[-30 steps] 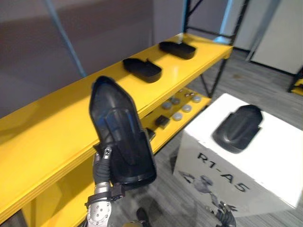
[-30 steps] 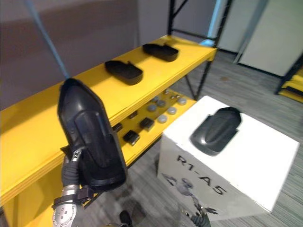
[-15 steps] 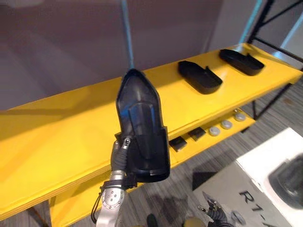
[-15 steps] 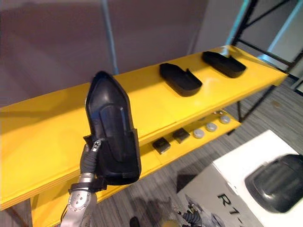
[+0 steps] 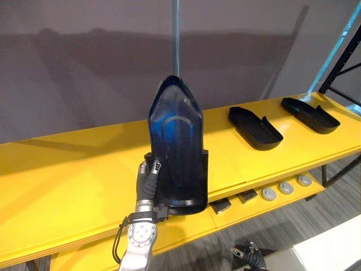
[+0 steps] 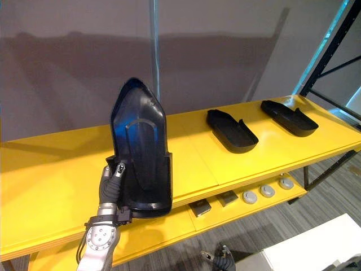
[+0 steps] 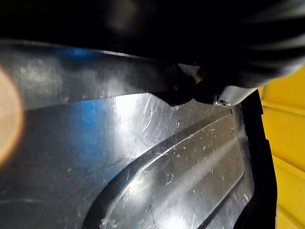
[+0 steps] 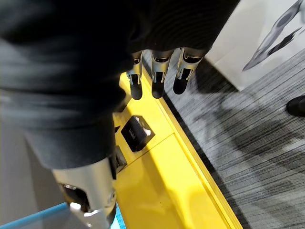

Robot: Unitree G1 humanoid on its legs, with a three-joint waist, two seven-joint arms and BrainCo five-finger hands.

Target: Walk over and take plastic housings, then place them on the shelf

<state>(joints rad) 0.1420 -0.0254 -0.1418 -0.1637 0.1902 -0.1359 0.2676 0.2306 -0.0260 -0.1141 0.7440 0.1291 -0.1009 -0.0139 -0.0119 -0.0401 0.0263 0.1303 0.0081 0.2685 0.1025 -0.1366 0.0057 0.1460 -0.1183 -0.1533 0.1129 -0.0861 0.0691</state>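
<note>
Left hand is clutching a tall, pointed black plastic housing by its lower edge, holding it upright just in front of the long yellow shelf, which is standing against a grey wall. Grey striped carpet is running beneath the shelf. Most of the clutching fingers are hiding behind the housing. A second black tray-shaped housing and a third black housing are lying flat on the shelf's top board. Right hand is hanging beside the shelf's lower tier, fingers relaxed and empty. Close up, the held housing's glossy surface is showing fine scratches.
</note>
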